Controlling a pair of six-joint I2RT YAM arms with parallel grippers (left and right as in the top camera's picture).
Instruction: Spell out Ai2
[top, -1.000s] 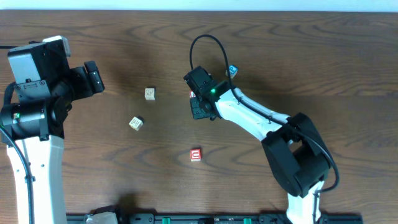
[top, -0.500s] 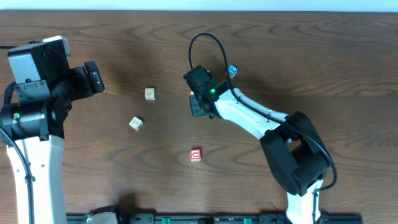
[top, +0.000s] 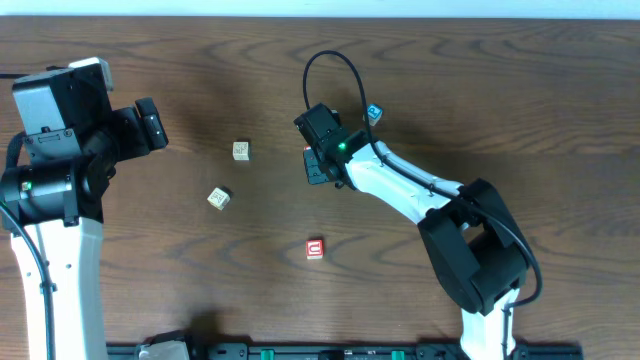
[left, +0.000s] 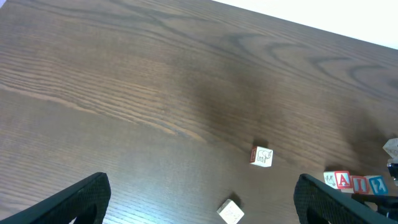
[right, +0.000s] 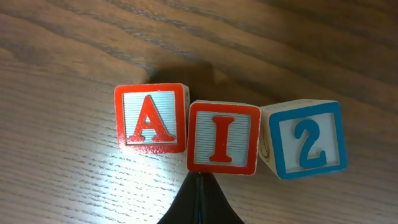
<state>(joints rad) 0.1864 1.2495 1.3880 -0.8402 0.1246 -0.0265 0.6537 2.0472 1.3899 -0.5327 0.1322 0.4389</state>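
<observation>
In the right wrist view, three letter blocks lie in a row: a red A (right: 150, 118), a red I (right: 222, 138) touching it, and a blue 2 (right: 305, 139), tilted slightly and touching the I. My right gripper (right: 200, 182) is shut, its tip at the lower edge of the I block. In the overhead view the right gripper (top: 318, 166) covers most of the row; only a red edge (top: 309, 151) shows. The row also shows in the left wrist view (left: 351, 182). My left gripper (left: 202, 205) is open and empty, far to the left (top: 150, 123).
Two pale blocks lie left of the row, one (top: 241, 150) farther back and one (top: 219, 198) nearer; both show in the left wrist view (left: 262, 156) (left: 231, 211). A red block (top: 315, 249) lies toward the front. The right arm's black cable (top: 335, 65) loops above the row.
My right gripper has shifted slightly toward the back of the table over the row. The left arm and the loose blocks have not moved.
</observation>
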